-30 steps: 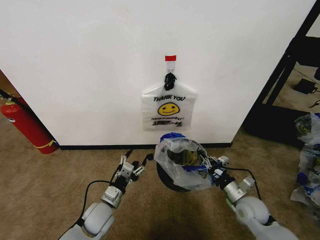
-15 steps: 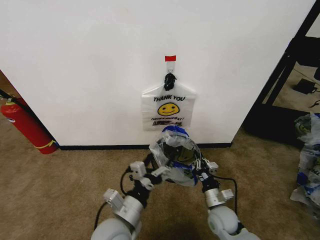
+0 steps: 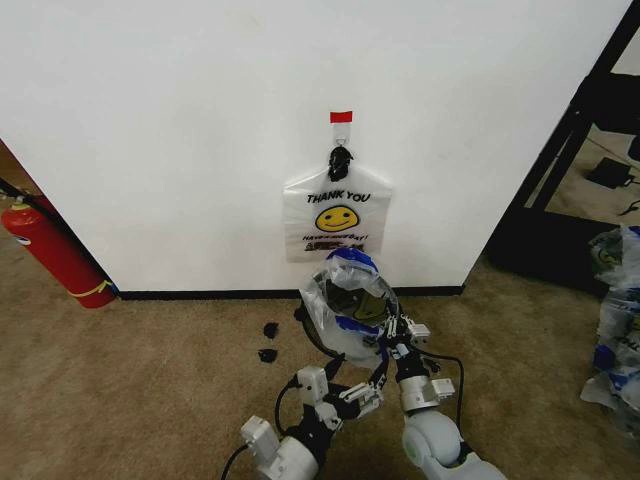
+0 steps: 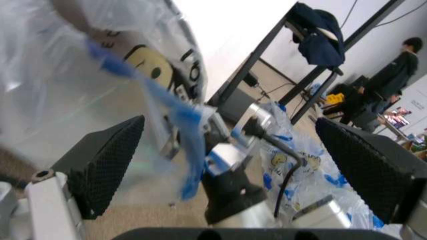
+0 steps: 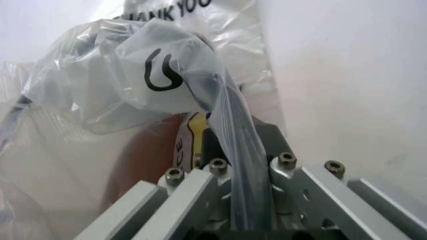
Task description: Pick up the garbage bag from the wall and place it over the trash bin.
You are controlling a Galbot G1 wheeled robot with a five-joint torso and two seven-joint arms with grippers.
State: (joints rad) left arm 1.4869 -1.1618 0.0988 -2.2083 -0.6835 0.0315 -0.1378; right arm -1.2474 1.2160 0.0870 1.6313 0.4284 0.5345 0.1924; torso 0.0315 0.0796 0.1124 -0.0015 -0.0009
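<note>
The thin translucent white plastic garbage bag [image 3: 350, 315], with blue patches at its handles, is draped over the small round black wire-mesh trash bin [image 3: 310, 335], which stands on the brown carpet [image 3: 150, 370] just in front of the large plain white wall [image 3: 180, 130]. The bag's mouth is spread open above the bin's rim.

The right claw [image 3: 392, 335] sits at the near right side of the bin, its metal fingers [image 5: 200, 187] pinched together on a twisted strand of the bag's film; the right wrist view shows the plastic [image 5: 167, 85] running down between them. The left claw [image 3: 345, 385] hangs higher and nearer the robot, beside the right arm, its black padded fingers [image 4: 107, 162] spread wide apart with nothing between them.

On the wall, a similar flat white bag [image 3: 337, 215] printed "THANK YOU" over a yellow smiley hangs by black-knotted handles from a small hook beneath a red tape strip [image 3: 341, 117]. A red fire extinguisher [image 3: 55, 250] leans against the wall far to the left.
</note>
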